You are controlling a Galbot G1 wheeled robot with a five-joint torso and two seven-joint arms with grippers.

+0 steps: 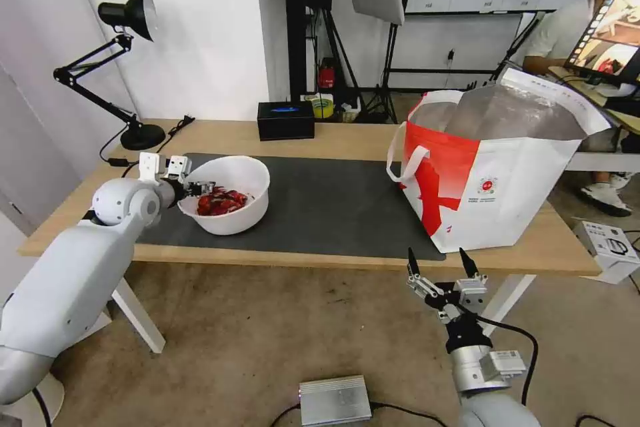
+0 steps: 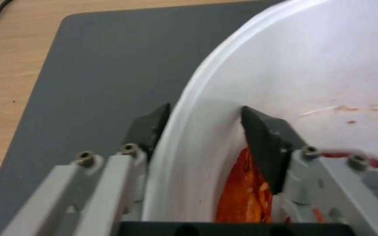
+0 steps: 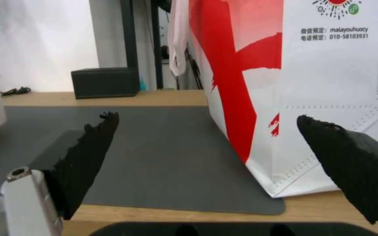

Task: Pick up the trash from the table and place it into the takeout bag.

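The white bowl of red shells (image 1: pixel 230 195) sits upright, mouth up, on the table's (image 1: pixel 320 137) mat, the left hand (image 2: pixel 202 131) straddling its rim unclosed; the right hand (image 1: pixel 441 265) is held open in front of the table edge.

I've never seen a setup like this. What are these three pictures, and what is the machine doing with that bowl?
This is a two-armed wheeled robot. One picture comes from a camera on its head; the other two from cameras on its wrists. On the long light-wood table lies a dark grey mat with a white bowl of red shells and a large white and red takeout bag. The left tool straddles the bowl's rim, one finger inside and one outside; I cannot tell whether it grips yet. The right tool is held open and empty in front of the table's near edge, by the bag.
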